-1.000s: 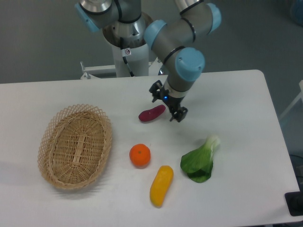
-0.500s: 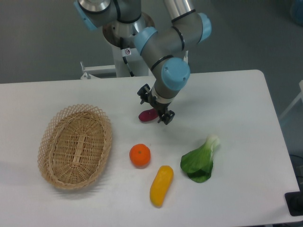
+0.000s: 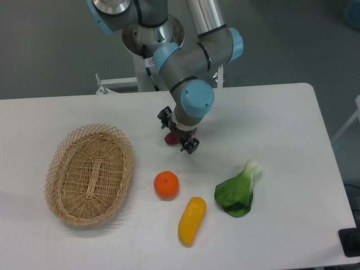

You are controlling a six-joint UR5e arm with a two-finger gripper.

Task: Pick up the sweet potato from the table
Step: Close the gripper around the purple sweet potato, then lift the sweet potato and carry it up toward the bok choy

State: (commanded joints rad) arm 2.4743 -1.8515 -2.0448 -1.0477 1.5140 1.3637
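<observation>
The reddish-purple sweet potato (image 3: 170, 138) lies on the white table (image 3: 281, 124), mostly hidden beneath my gripper (image 3: 177, 134). Only its left end and a sliver near the wrist show. My gripper hangs directly over it with its two black fingers spread, one at the upper left and one at the lower right of the tuber. The jaws are open and straddle the sweet potato; I cannot tell whether they touch it.
A woven oval basket (image 3: 90, 174) sits at the left. A round orange (image 3: 166, 185) and a yellow-orange oblong vegetable (image 3: 192, 220) lie in front of the gripper. A leafy green bok choy (image 3: 239, 191) lies to the right.
The arm has swung left, carrying the gripper from beside the sweet potato's right end to directly above it, covering most of it. The sweet potato has not moved.
</observation>
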